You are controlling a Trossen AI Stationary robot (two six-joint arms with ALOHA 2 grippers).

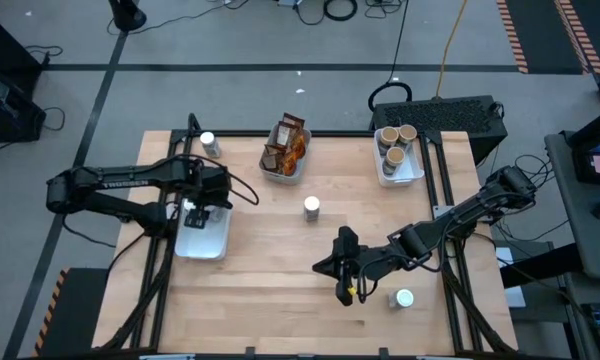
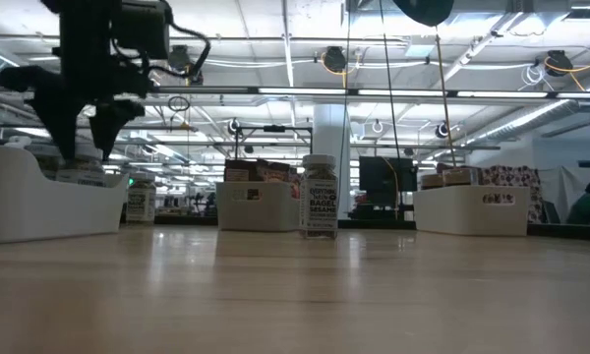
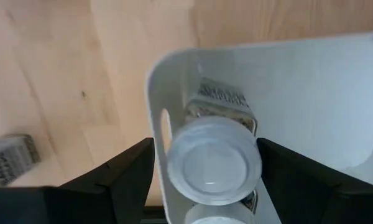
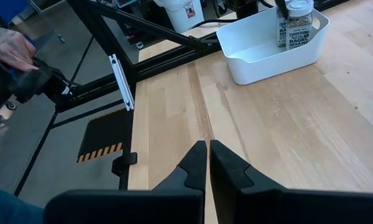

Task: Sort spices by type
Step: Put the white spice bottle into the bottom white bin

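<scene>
At the left of the high view, the left gripper (image 1: 194, 212) hovers over the white tray (image 1: 212, 243), fingers spread clear of a white-capped jar (image 3: 214, 159) standing inside, apparently just set down with its kind. The right gripper (image 1: 346, 283), lower centre, waits pinched shut and empty.

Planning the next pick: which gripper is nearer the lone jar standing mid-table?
Right. The right gripper sits shut just below-right of the jar; the left gripper is farther, over the left tray.

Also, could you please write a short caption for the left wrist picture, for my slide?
Left pincer open around a white-capped jar standing in the corner of a white tray.
</scene>
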